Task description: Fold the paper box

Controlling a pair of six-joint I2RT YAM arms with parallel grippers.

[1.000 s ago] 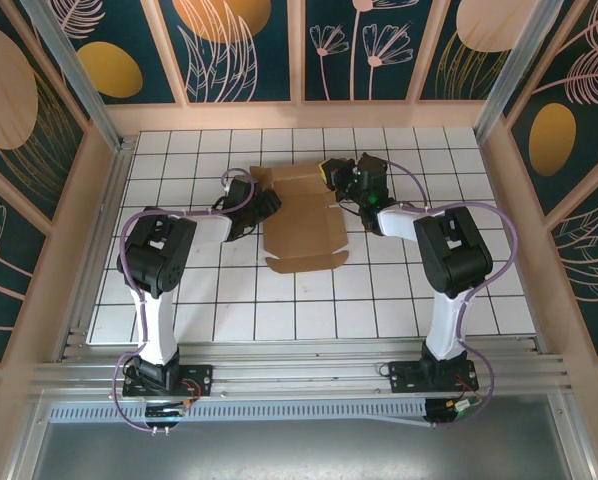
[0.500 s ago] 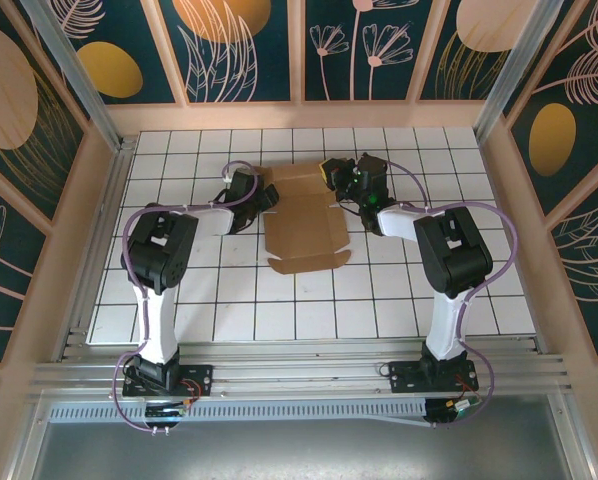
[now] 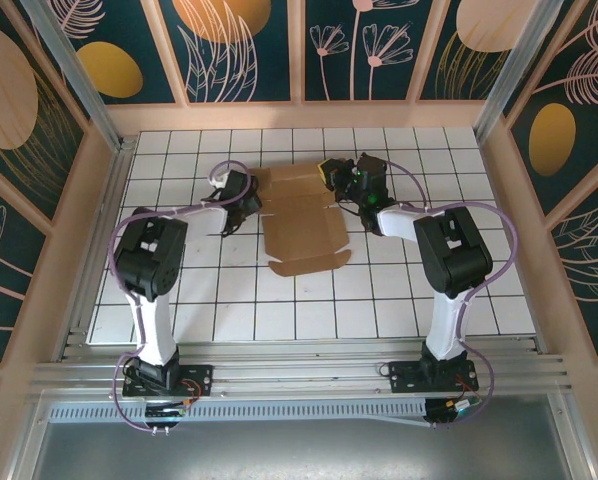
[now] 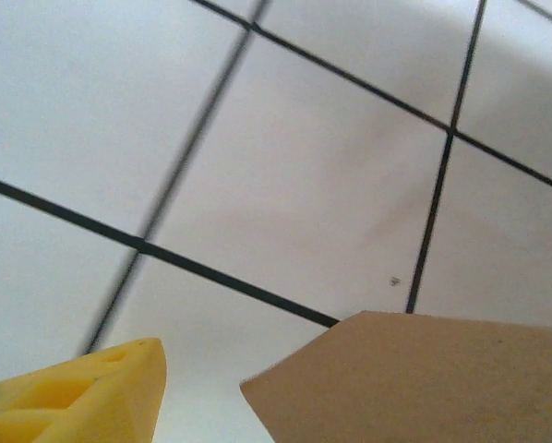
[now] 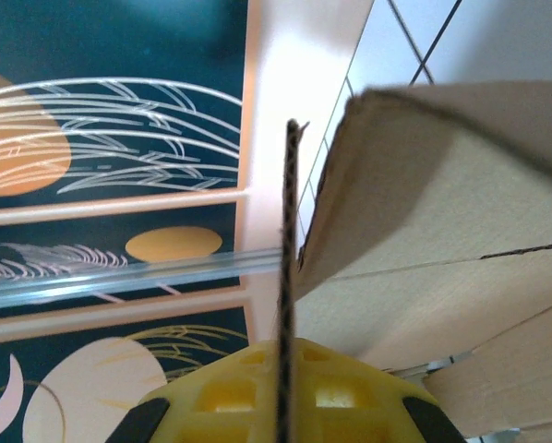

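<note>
The paper box (image 3: 302, 222) lies mostly flat in the middle of the tiled table, tan cardboard with flaps spread at its back and front. My left gripper (image 3: 245, 194) hovers just off its back left corner, open. In the left wrist view one yellow finger (image 4: 91, 397) stands apart from a pointed corner of the paper box (image 4: 424, 383), with bare tile between them. My right gripper (image 3: 342, 179) is at the box's back right corner. Its yellow fingers (image 5: 221, 392) are shut on a thin flap (image 5: 289, 268) seen edge-on and standing upright.
Pink walls with dark patterned panels (image 3: 249, 50) close in the table at the back and both sides. A metal rail (image 3: 299, 375) runs along the near edge by the arm bases. White tiles (image 3: 309, 310) lie bare in front of the box.
My left gripper has drawn back and to the left, off the box's left edge onto the tiles beside it. The right gripper and the box have stayed put.
</note>
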